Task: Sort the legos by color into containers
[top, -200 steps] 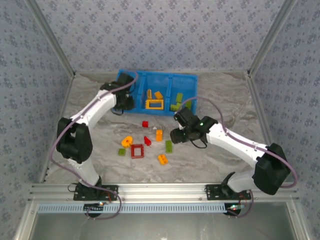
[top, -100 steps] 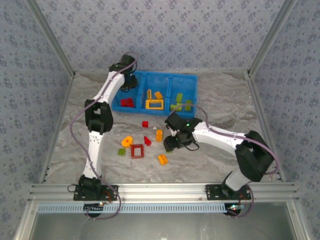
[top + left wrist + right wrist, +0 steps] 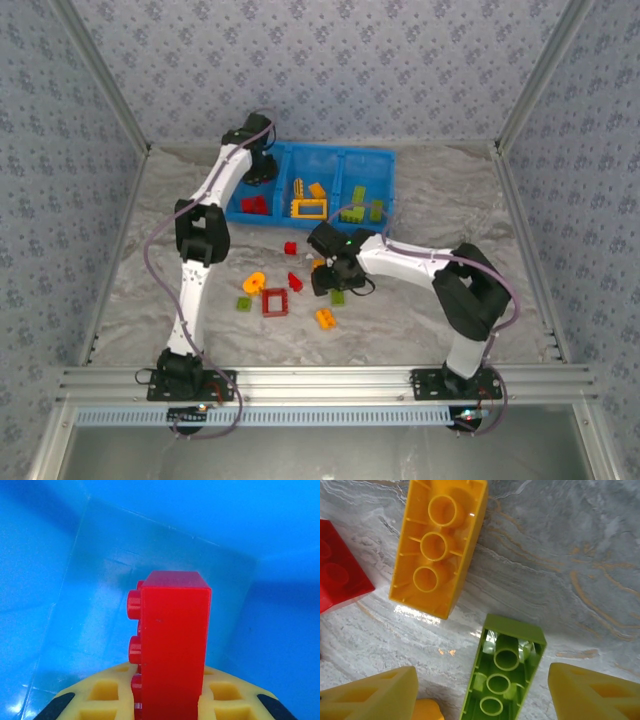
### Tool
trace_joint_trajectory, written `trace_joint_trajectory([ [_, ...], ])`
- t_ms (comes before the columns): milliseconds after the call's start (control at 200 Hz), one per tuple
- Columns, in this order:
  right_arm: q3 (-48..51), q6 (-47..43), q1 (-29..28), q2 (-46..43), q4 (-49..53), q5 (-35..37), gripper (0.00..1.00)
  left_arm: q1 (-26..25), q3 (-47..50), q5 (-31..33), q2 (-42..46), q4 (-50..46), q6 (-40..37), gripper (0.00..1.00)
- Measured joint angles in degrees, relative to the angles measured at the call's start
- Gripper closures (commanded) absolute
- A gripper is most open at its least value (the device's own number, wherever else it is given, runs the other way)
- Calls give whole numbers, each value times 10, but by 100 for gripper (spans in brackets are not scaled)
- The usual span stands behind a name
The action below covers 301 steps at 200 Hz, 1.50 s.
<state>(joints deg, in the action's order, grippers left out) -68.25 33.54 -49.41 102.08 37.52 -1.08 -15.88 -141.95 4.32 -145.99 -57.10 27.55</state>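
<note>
My left gripper (image 3: pixel 167 700) is shut on a red brick (image 3: pixel 172 645), held upright over the blue floor of the containers' left compartment (image 3: pixel 100 580). From above, the left gripper (image 3: pixel 262 172) is at the far left end of the blue bin (image 3: pixel 390 156). My right gripper (image 3: pixel 485 695) is open, its yellow fingers (image 3: pixel 592 690) either side of an upside-down green brick (image 3: pixel 502 675) on the table. From above, the right gripper (image 3: pixel 328 278) hovers over that green brick (image 3: pixel 337 296).
The bin holds red bricks (image 3: pixel 253 205), a yellow frame (image 3: pixel 310 209) and green bricks (image 3: pixel 352 211). Loose on the marble: an orange brick (image 3: pixel 437 545), a red brick (image 3: pixel 337 575), a red frame (image 3: pixel 275 302), a green brick (image 3: pixel 243 303) and orange bricks (image 3: pixel 325 318).
The left arm stretched out to the bin's far left end, still holding the red brick. The right arm swung left and down over the green brick, and its jaws widened.
</note>
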Motion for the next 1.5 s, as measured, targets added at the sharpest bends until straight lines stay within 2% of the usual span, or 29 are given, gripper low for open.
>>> trace_joint_trajectory([
  [190,-6,19,-3,26,12,1,39,0,8,-1,-4,-6,4,69],
  [360,-13,32,-7,43,19,3,48,0,13,-1,-4,-15,6,67],
  [440,-15,35,-7,49,21,5,52,0,16,-1,-4,-15,5,61],
  [510,-15,35,-7,52,25,9,57,0,18,-4,-4,-15,8,56],
  [650,-17,34,-7,53,30,14,69,0,18,-4,-4,-15,10,52],
  [899,-58,15,13,4,78,50,70,0,21,11,25,-16,32,39],
  [1019,-125,-6,73,-33,91,63,70,-3,35,13,93,-14,54,38],
  [1169,-214,-30,165,-13,84,67,70,-21,136,15,247,3,71,38],
  [1324,-335,-41,236,110,83,70,70,-39,300,12,414,27,82,37],
  [1504,-497,-49,269,271,114,104,69,-36,529,4,548,47,92,37],
])
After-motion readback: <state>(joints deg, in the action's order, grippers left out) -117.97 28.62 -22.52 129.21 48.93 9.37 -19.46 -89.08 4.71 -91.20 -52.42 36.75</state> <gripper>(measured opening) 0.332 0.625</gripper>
